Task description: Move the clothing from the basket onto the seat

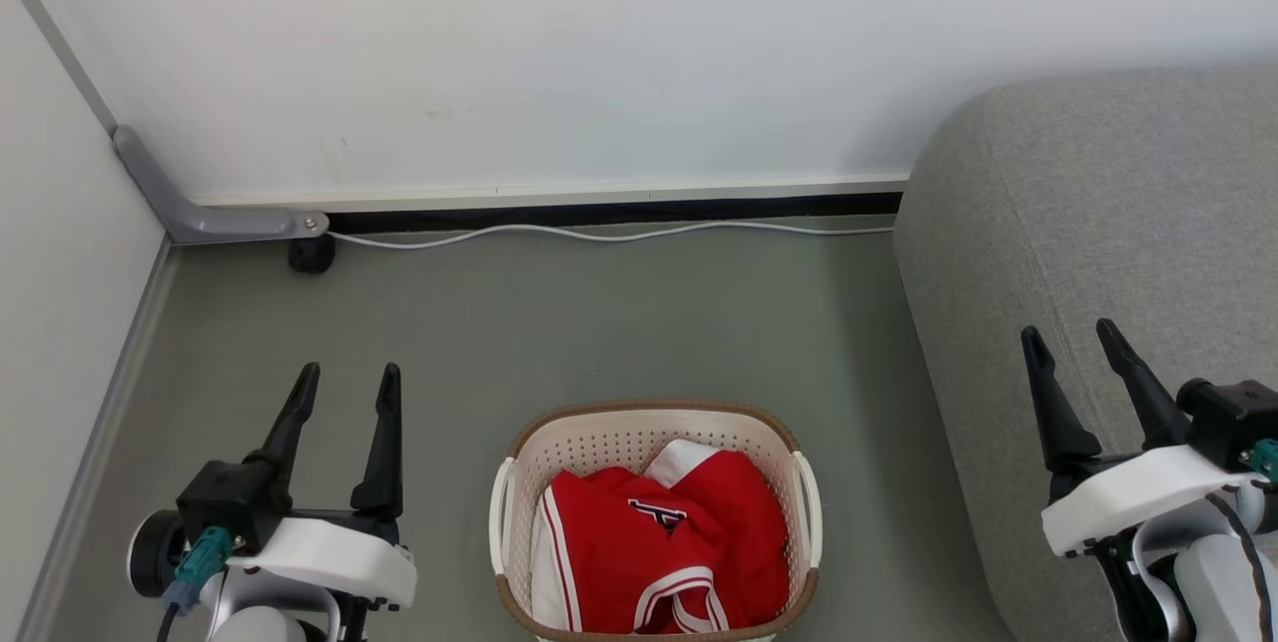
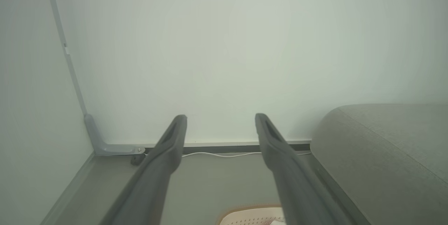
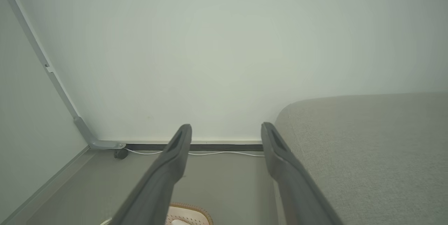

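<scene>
Clothing (image 1: 659,552): red heap in the basket (image 1: 649,409), lower centre of the head view, emblem face up.
Basket: on the floor (image 1: 599,322), left of the seat (image 1: 1098,223) and apart from it.
Left hand (image 1: 349,369): lower left, released, fingers spread, empty; the clothing lies to its right and further down the frame.
Right hand (image 1: 1068,329): lower right, in front of the seat, released, empty; the clothing lies to its left.
Nearer: the left hand, I judge.
Axis: heap bunched, no clear long axis; white-trimmed hem toward the bottom edge.

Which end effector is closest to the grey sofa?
The right end effector, whose fingers show against the sofa; the left end effector is over the floor, across the laundry basket.
</scene>
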Motion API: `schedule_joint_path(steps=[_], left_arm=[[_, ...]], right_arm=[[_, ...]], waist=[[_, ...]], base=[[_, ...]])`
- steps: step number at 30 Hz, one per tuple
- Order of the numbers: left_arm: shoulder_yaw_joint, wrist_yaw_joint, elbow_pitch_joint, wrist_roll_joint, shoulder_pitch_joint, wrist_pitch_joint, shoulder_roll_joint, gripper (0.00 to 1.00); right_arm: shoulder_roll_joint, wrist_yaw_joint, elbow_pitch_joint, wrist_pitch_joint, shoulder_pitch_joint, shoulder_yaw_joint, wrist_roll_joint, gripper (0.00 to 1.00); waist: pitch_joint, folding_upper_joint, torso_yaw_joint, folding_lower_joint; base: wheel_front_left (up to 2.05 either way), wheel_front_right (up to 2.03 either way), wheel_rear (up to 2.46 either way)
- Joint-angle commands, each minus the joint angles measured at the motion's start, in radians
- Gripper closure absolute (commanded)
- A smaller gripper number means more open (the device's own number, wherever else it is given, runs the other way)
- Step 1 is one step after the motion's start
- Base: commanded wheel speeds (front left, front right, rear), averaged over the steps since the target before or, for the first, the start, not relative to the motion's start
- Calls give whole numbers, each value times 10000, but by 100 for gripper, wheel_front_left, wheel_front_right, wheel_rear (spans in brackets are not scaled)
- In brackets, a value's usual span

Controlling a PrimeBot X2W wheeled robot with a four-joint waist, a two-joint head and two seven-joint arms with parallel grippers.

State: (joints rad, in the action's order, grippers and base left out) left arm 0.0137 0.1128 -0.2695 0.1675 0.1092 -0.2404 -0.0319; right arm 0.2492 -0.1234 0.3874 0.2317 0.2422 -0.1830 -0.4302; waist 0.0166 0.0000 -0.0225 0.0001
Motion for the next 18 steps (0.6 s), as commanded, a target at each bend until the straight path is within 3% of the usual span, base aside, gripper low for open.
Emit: schedule_joint_path(steps=[1,18], left_arm=[[274,-115,187,-336,515,-161,-179,0],[404,-458,-958,-303,633,-214,-183,0]], right_arm=[[210,-72,-121,247,435,-245,333,0],[-112,-73,561,300,477,653,943,0]], waist=[[1,0,-8,0],[-20,0,-40,0]], base=[[0,0,0],[0,0,0]])
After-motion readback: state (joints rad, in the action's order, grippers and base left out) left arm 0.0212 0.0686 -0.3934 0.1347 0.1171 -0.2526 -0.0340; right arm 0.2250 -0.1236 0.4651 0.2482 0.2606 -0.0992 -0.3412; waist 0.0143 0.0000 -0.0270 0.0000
